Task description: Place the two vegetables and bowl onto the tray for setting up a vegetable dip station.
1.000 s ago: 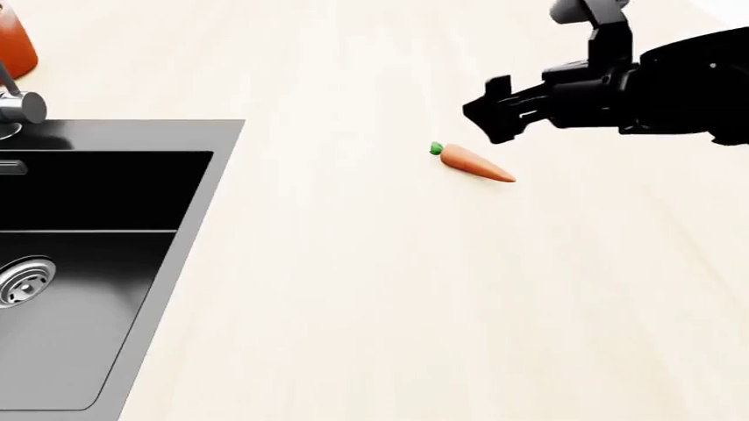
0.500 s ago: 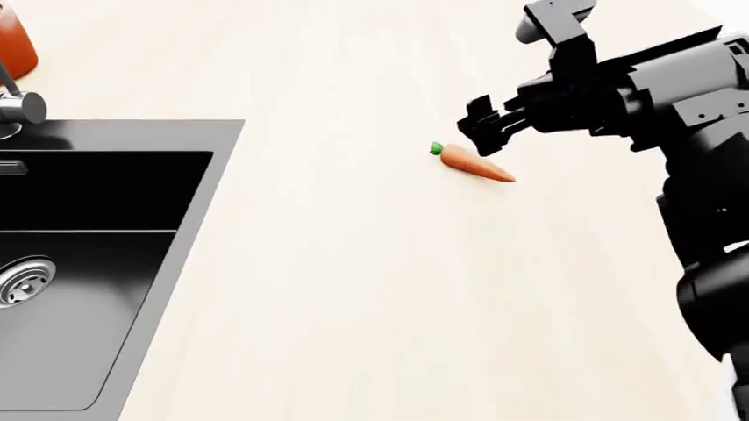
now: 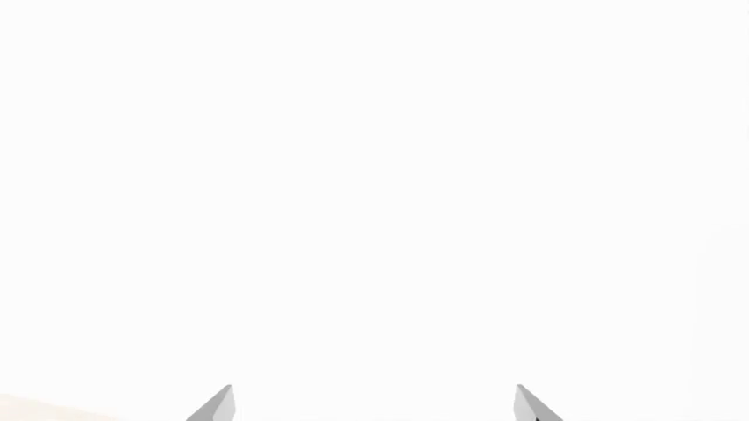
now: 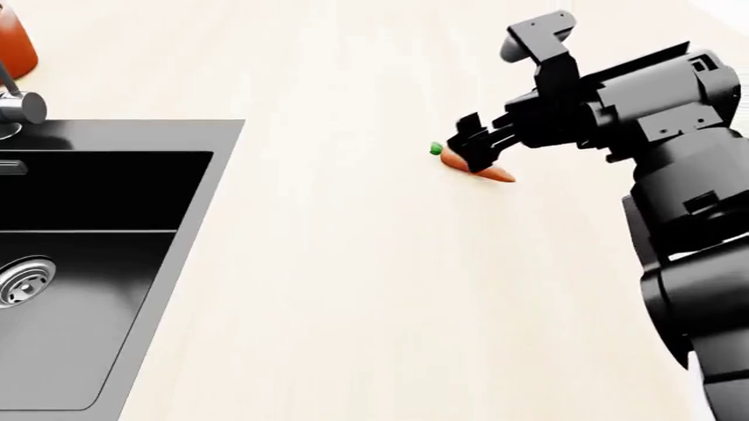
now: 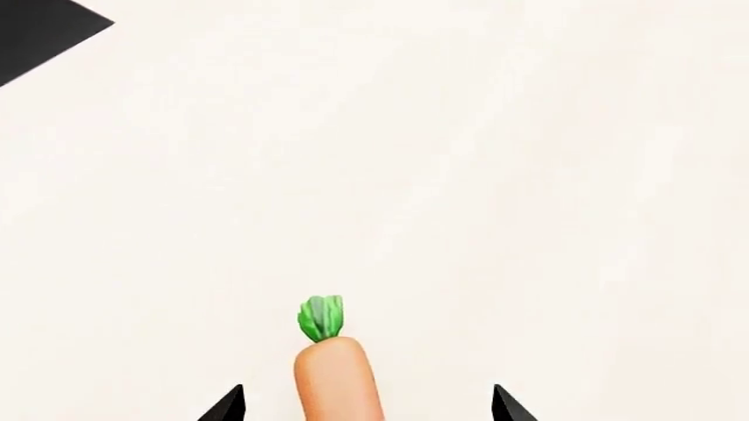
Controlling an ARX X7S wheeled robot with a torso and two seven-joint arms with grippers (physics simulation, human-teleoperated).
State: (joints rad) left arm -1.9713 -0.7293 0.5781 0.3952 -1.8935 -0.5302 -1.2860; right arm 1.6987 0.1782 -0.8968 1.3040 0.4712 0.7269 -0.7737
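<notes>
Right hand [image 4: 474,151] straddles smooth tapered carrot [image 5: 337,379], seemingly untouched.

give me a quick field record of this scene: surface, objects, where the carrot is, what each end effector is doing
surface: pale wooden counter with a black sink set in at the head view's left
carrot: lying flat on the counter, green tip towards the sink
right end effector: open, over the carrot, fingers either side of it, not closed on it
left end effector: open, only its fingertips show against a blank white background
other: orange pot at far left corner, partly cut off
tray, bowl, cucumber: not in view
</notes>
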